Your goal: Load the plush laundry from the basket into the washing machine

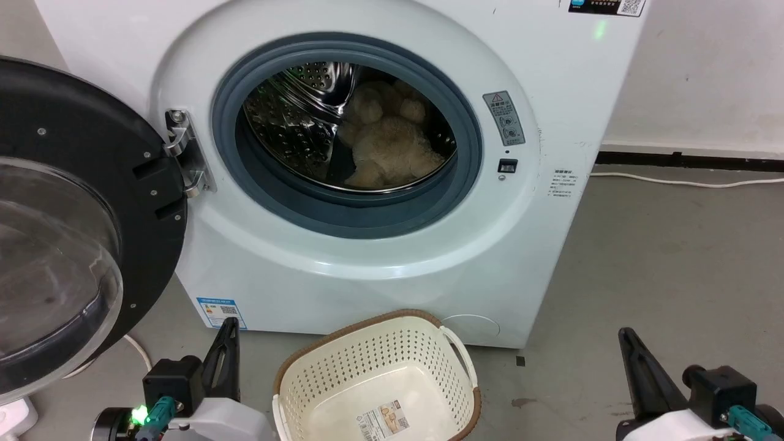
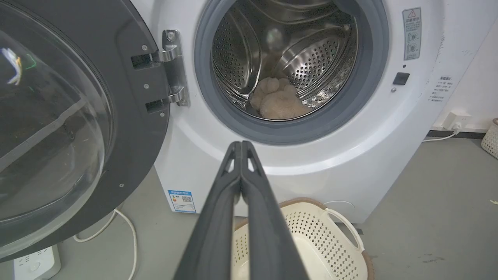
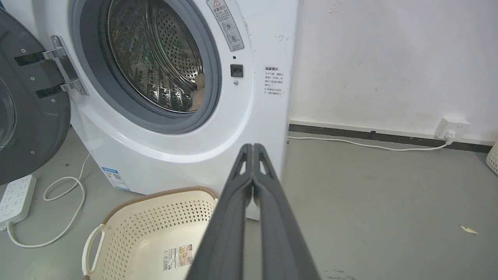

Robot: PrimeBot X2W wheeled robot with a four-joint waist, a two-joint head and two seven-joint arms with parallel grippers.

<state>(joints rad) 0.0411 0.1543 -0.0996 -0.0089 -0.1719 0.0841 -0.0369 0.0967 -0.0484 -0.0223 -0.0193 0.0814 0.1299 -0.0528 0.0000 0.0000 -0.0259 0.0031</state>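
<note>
At the far left the washing machine's round door (image 1: 73, 214) stands swung open. Near left, the left claw (image 2: 241, 144) points up at the washing machine (image 1: 398, 269), fingers pressed together, holding nothing. The plush laundry (image 1: 392, 144) lies inside the steel drum. The basket (image 1: 367, 343) sits on the grey floor (image 1: 674, 275) just before the machine. Near right, the right claw (image 3: 253, 146) is likewise closed on nothing, with a white wall (image 3: 389, 58) far right.

Fluffy plush laundry (image 1: 392, 147), shiny steel drum (image 1: 288, 122)

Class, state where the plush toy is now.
In the head view, the plush toy lies in the drum of the washing machine, right of the open door.
</note>
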